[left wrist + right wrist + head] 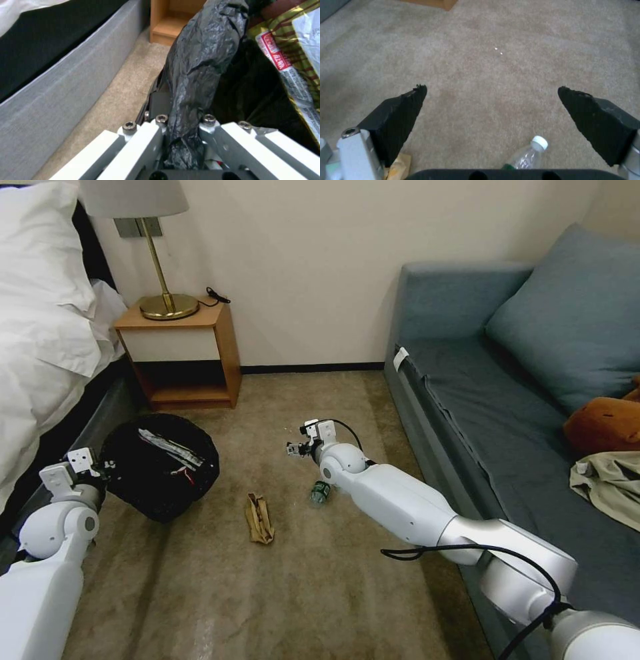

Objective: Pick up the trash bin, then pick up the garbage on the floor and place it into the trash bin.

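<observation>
Left claw (181, 140) pinching trash bin (160, 467) liner; right claw (491, 100) spread above bottle (528, 156)

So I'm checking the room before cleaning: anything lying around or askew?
Yes. A crumpled paper bag and a small bottle lie on the carpet. The trash bin, gripped at its rim by the left gripper, sits tilted.

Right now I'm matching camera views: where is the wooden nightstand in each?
Head view: nightstand at the back, beside the bed.
Left wrist view: its lower shelf, beyond the trash bin.
Right wrist view: its corner, across the carpet.
Shared landmark: the carpet.
</observation>
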Robot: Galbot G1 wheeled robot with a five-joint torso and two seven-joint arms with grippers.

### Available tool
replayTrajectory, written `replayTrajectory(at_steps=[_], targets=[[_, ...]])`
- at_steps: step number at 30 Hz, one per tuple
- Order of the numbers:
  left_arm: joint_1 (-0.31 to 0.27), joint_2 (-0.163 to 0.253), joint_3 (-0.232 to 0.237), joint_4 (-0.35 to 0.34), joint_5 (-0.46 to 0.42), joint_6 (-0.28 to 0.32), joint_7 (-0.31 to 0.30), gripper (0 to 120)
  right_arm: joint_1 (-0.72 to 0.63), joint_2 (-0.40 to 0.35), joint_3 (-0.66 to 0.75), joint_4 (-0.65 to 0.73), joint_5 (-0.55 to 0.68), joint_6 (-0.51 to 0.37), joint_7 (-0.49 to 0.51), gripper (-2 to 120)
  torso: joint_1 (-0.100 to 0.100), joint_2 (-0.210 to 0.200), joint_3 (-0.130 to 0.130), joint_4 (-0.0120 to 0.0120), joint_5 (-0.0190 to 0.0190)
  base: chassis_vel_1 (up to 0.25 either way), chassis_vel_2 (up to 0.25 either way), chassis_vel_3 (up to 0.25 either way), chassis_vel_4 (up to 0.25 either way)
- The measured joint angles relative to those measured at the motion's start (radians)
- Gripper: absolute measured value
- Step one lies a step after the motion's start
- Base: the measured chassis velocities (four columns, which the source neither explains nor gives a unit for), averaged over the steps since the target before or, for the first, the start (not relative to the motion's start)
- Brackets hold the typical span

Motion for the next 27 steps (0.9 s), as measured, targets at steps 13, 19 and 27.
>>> replayTrajectory(at_steps=[13, 19, 27], targets=[[0.004, -0.003, -0.002, 0.0, 0.003, -0.002, 0.001, 2, -0.005, 0.002, -0.003, -0.004, -0.005, 0.0, -0.001, 100, 0.0, 0.0, 0.0, 0.0003, 0.0, -0.078, 0.084, 0.072, -0.068], [0.005, -0.005, -0.002, -0.001, 0.004, -0.002, 0.001, 2, -0.008, 0.003, -0.004, -0.005, -0.009, 0.0, -0.002, 100, 0.0, 0.0, 0.0, 0.0003, 0.0, -0.09, 0.067, 0.076, -0.078], [0.007, -0.006, -0.002, -0.001, 0.005, -0.004, 0.001, 2, -0.011, 0.003, -0.007, -0.005, -0.011, 0.001, -0.002, 100, 0.0, 0.0, 0.0, 0.0002, 0.0, -0.081, 0.078, 0.076, -0.072]])
